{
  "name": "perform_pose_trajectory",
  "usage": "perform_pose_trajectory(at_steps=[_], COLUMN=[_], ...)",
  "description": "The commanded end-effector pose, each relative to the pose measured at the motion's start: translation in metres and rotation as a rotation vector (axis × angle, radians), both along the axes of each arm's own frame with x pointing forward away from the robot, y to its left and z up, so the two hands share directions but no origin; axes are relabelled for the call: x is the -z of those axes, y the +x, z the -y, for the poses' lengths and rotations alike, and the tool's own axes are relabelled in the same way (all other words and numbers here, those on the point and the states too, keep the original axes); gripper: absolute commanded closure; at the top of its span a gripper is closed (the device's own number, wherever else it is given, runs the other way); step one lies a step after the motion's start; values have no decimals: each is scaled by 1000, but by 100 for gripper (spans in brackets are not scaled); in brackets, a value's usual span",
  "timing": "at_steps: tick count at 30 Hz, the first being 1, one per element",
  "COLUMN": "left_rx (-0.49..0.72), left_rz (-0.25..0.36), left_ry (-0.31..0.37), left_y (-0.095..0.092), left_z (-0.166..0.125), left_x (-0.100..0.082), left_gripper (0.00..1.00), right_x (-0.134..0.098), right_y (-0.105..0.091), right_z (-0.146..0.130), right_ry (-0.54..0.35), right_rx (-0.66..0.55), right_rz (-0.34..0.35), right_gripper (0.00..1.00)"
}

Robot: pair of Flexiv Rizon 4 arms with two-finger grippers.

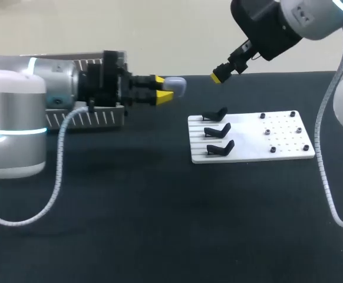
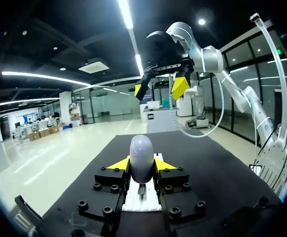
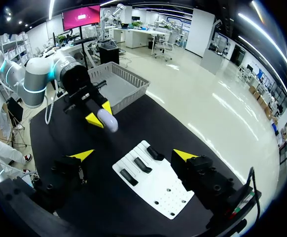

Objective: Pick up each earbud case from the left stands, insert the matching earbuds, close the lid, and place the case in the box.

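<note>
My left gripper [image 1: 163, 88] is shut on a pale lilac earbud case [image 1: 176, 86], held level above the table's left middle. In the left wrist view the closed, egg-shaped case [image 2: 141, 158] stands between the yellow tips of the left gripper [image 2: 140, 163]. My right gripper [image 1: 221, 73] hangs open above the table, a short way right of the case, with nothing in it. In the right wrist view the right gripper [image 3: 135, 154] is spread wide above the white board [image 3: 156, 184], and the case [image 3: 107, 120] shows ahead of it. Three black stands [image 1: 217, 131] sit on the white board's [image 1: 289, 154] left part.
A grey slatted box [image 1: 95, 116] stands at the back left behind my left arm; it also shows as the box [image 3: 118, 88] in the right wrist view. Small black pegs [image 1: 279, 131] dot the board's right part. The black table [image 1: 160, 224] stretches in front.
</note>
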State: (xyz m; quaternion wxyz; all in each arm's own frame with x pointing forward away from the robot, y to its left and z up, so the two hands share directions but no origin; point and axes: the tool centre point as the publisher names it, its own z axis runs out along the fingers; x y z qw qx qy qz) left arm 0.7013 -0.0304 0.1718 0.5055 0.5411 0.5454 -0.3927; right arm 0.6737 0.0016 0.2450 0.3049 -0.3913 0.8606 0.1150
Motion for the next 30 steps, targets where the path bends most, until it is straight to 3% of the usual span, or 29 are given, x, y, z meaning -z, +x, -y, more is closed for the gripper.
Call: perform_pose_trajectory(at_steps=[1, 8, 16, 22, 30], left_rx=[-287, -533, -725, -780, -748], left_rz=[54, 61, 141, 159, 215], left_ry=[22, 35, 118, 164, 186], left_y=[-1, 28, 57, 85, 120], left_z=[-36, -106, -171, -205, -217], left_x=[-9, 1, 4, 10, 19], left_gripper=[100, 100, 100, 100, 100], right_x=[0, 0, 0, 0, 0], right_y=[-2, -2, -2, -2, -2], right_z=[1, 1, 1, 1, 1], right_ry=[2, 2, 2, 2, 2], right_rx=[2, 2, 2, 2, 2], right_rz=[4, 4, 4, 4, 4], right_gripper=[0, 0, 0, 0, 0])
